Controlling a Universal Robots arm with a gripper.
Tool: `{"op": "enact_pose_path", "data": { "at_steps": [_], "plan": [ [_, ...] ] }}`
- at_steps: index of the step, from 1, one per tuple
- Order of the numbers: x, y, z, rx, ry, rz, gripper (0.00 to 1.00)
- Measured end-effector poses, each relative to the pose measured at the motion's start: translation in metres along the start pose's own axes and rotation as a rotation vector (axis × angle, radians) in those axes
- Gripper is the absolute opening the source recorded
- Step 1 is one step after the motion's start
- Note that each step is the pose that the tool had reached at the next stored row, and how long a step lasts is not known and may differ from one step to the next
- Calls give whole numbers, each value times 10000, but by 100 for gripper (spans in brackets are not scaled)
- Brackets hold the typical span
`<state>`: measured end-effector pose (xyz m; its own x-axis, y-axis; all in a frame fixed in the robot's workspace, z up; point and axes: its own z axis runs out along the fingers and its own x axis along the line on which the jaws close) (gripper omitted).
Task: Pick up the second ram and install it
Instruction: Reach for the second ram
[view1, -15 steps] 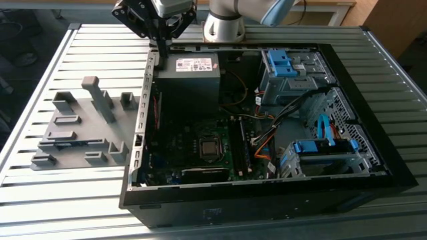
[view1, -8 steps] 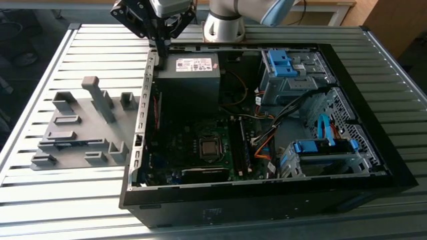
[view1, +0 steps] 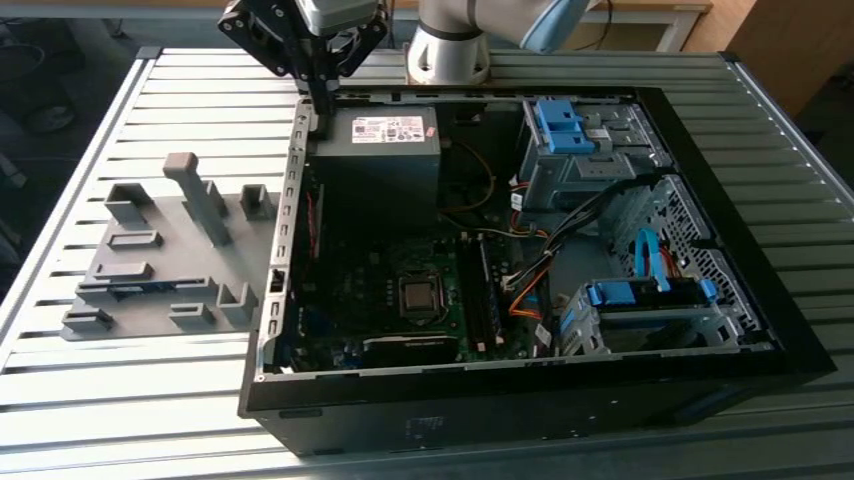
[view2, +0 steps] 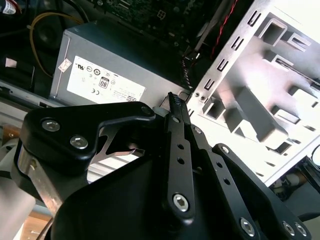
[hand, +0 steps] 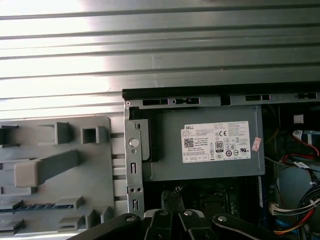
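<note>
1. Here, the gripper (view1: 324, 105) hangs above the computer case (view1: 534, 375). It is over the rear corner on the side facing the holder tray (view1: 167, 255), just beside the power supply (view1: 380, 150).
2. Jaws: in both wrist views the two fingers stand pressed together, or very nearly so. Nothing is held between them.
3. The second ram (view1: 130, 290) lies in a slot of the holder tray, toward the tray's edge farthest from the gripper. In the first wrist view the second ram (hand: 42, 206) appears as a thin blue-green strip between grey blocks.
4. The holder tray rests on the slatted table (view1: 134, 400), between the computer case and the table's edge at the exterior view's left.
5. Gripper and second ram are well apart, with most of the tray's length between them and no contact.
6. Progress, as a judgement: the pick-up has not begun, since the second ram sits in its tray slot and the jaws are empty.
7. What is left appears to be the whole task: the grasp, the carry over the case wall, and the seating on the motherboard (view1: 400, 290).
8. Whether another stick already occupies a slot on the motherboard cannot be told.
</note>
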<state>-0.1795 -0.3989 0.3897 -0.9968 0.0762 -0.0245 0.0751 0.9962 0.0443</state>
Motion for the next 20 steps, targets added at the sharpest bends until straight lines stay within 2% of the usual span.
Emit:
{"op": "enact_pose_path", "data": {
  "at_steps": [20],
  "plan": [
    [62,-5,1,0,0,0,11]
  ]
}}
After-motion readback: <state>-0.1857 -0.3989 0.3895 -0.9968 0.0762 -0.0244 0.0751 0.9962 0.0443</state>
